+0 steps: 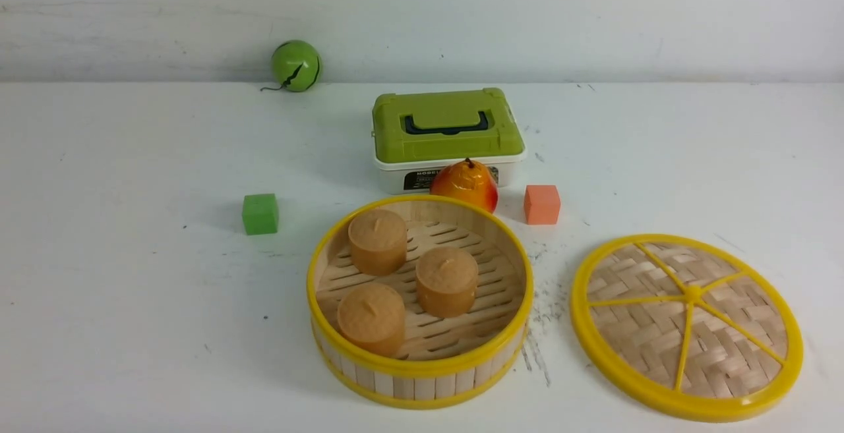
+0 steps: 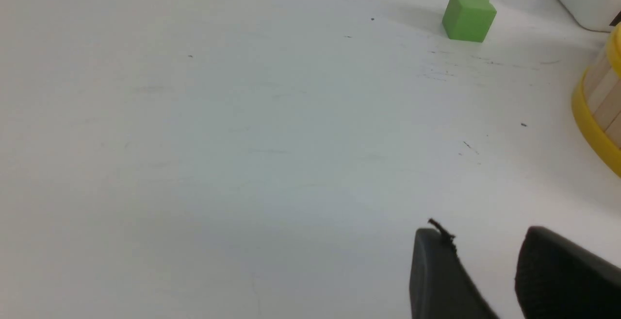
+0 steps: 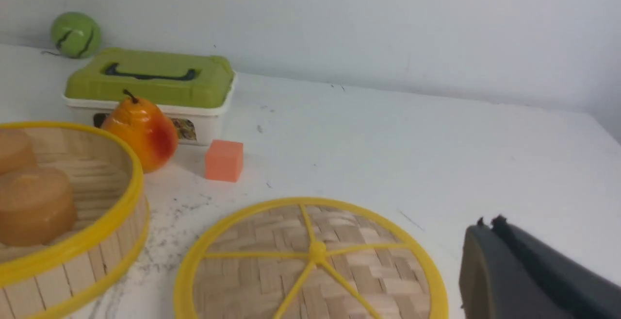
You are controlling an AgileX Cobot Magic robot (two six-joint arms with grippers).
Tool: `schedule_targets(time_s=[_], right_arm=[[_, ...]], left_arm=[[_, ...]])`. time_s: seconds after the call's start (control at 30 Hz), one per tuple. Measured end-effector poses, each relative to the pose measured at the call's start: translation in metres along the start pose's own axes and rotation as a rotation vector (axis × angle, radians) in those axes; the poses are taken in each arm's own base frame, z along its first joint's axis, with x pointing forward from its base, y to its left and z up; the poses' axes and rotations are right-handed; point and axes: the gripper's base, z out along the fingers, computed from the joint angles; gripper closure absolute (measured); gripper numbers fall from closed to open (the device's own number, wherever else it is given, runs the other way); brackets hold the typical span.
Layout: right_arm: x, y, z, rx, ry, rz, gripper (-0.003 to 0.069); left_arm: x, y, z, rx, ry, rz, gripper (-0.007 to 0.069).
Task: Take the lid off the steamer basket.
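The lid (image 1: 686, 324) lies flat on the counter (image 1: 132, 288), just right of the open steamer basket (image 1: 422, 367) and apart from it. The right claw (image 3: 495, 251) is nearer to the lid, and is shut and empty. The left claw (image 2: 485, 246), left of the basket, is released and empty.

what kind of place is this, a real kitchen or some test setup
Probably a robot test bench, not a kitchen: a scuffed white table against a plain wall, and toy-like props (green cube, orange cube, pear) near the steamer basket, whose lid lies beside it.
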Motion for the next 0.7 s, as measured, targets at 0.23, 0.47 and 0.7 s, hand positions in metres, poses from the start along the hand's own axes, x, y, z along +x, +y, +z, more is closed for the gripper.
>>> schedule_targets(time_s=[0.23, 0.47, 0.7], right_arm=[[0.059, -0.001, -0.008, 0.029, 0.06, 0.054, 0.0681], [0.072, -0.003, -0.013, 0.061, 0.171, 0.064, 0.0679], [0.073, -0.004, -0.014, 0.075, 0.199, 0.068, 0.068]], left_arm=[[0.0, 0.0, 0.0, 0.0, 0.0, 0.0, 0.0385], [0.0, 0.0, 0.0, 0.0, 0.0, 0.0, 0.0385], [0.0, 0.0, 0.0, 0.0, 0.0, 0.0, 0.0385]])
